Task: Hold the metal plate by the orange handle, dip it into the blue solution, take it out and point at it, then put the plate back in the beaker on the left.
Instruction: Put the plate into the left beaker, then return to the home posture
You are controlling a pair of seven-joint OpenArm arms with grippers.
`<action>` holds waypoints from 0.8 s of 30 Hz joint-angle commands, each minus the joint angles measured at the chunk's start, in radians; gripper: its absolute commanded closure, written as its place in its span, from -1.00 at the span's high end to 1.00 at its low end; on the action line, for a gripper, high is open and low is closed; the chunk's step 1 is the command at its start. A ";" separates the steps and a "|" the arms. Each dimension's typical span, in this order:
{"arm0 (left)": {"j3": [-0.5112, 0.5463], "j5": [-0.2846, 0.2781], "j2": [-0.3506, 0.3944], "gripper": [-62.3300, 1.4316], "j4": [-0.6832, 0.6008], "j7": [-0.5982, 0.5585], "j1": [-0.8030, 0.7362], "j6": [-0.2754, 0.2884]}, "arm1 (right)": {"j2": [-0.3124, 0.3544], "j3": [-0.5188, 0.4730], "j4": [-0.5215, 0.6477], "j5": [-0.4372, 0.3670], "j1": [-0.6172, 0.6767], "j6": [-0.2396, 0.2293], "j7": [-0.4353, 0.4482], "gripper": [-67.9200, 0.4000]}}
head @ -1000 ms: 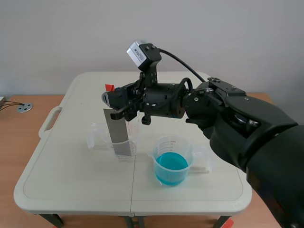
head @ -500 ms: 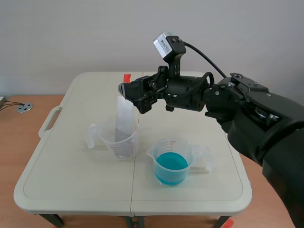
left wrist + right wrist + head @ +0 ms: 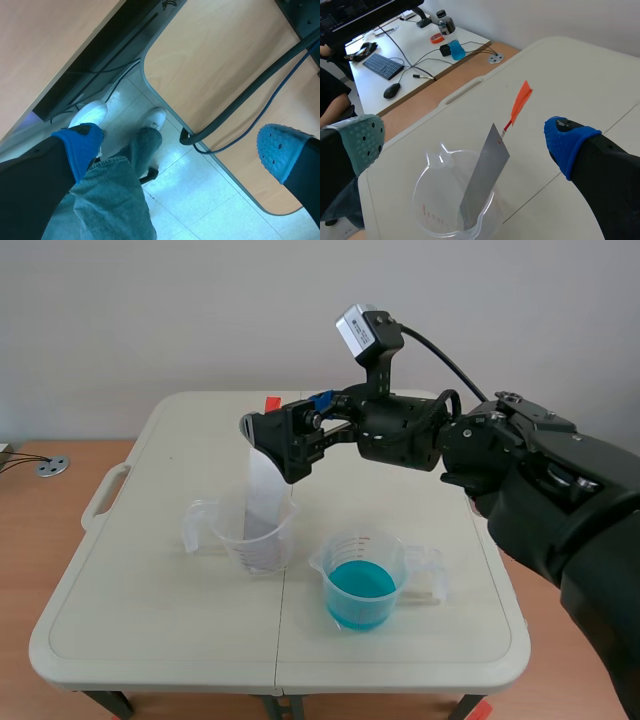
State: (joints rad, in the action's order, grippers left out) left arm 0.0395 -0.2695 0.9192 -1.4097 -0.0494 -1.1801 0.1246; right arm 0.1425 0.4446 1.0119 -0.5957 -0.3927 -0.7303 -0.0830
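Observation:
The grey metal plate (image 3: 482,175) leans tilted inside the clear empty beaker (image 3: 442,202), and its orange handle (image 3: 521,102) sticks up free. My right gripper (image 3: 465,142) stands open above and around the plate's top, touching nothing. In the scene view, the right gripper (image 3: 277,445) hovers just above the plate (image 3: 262,490) in the left beaker (image 3: 255,540). The beaker of blue solution (image 3: 362,582) stands to its right. My left gripper (image 3: 180,150) is open and empty, off the table, over the floor.
The white folding table (image 3: 150,610) has free room in front and at its left. In the left wrist view there are a wooden desk edge (image 3: 225,75), a hanging cable (image 3: 240,105) and a person's legs in jeans (image 3: 112,195) below the gripper.
My right gripper has opened, let go of the plate and drawn up and to the right. The plate, held upright before, now leans in the left beaker.

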 commanded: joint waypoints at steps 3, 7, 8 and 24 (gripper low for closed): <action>-0.006 -0.003 -0.007 1.00 -0.011 -0.006 0.003 0.002 | 0.071 -0.008 0.082 -0.019 -0.009 -0.010 0.019 0.96; -0.006 -0.003 -0.007 1.00 -0.011 -0.006 0.003 0.002 | 0.137 -0.008 0.158 -0.018 0.025 0.012 0.023 0.96; -0.006 -0.003 -0.007 1.00 -0.011 -0.006 0.003 0.002 | 0.154 -0.008 0.176 -0.018 0.035 0.016 0.023 0.96; -0.005 -0.068 -0.009 1.00 -0.087 -0.078 0.401 0.021 | 0.333 -0.183 0.520 -0.018 0.381 0.054 0.038 0.96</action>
State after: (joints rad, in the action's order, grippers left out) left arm 0.0292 -0.3370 0.9089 -1.4624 -0.1139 -0.7788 0.1467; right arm 0.4667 0.2691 1.5154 -0.5999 -0.0101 -0.6765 -0.0605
